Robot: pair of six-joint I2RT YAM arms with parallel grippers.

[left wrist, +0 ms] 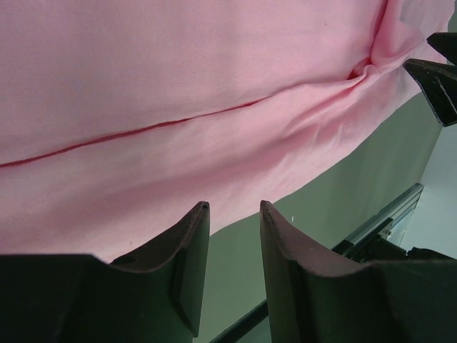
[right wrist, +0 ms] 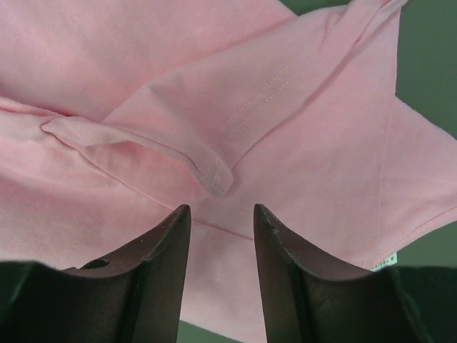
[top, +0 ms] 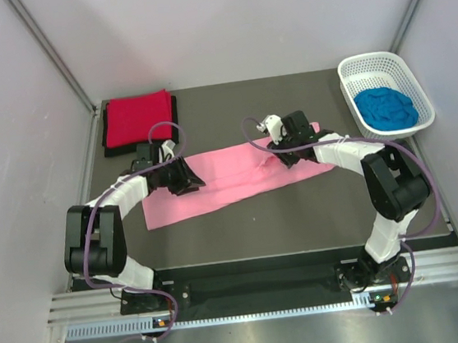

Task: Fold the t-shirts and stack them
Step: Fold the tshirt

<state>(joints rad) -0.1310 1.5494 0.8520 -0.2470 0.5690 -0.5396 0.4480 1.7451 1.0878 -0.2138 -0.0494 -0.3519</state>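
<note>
- View from above: a light pink cloth t-shirt (top: 230,178) lies flat as a long strip on the dark grey table (top: 260,230), its long axis running from near left to far right.
- The left gripper (top: 182,178) sits over the strip's left part and the right gripper (top: 280,147) over its right part, so each arm is nearest its own end.
- A folded red t-shirt (top: 136,116) rests on a black t-shirt (top: 119,151) at the far left, and a bright blue t-shirt (top: 385,108) is bunched in the white plastic lattice basket (top: 382,59) at the far right.
- Left wrist view: the fingers stand apart with nothing between them but bare table. The pink cloth's near edge lies just ahead of the tips, and a dark fold line (left wrist: 143,131) crosses beyond it.
- Right wrist view: the fingers are parted and empty. A rolled sleeve hem (right wrist: 211,170) lies just ahead of the gap.
- I cannot tell whether either pair of tips touches cloth, and the collar is hidden.
</note>
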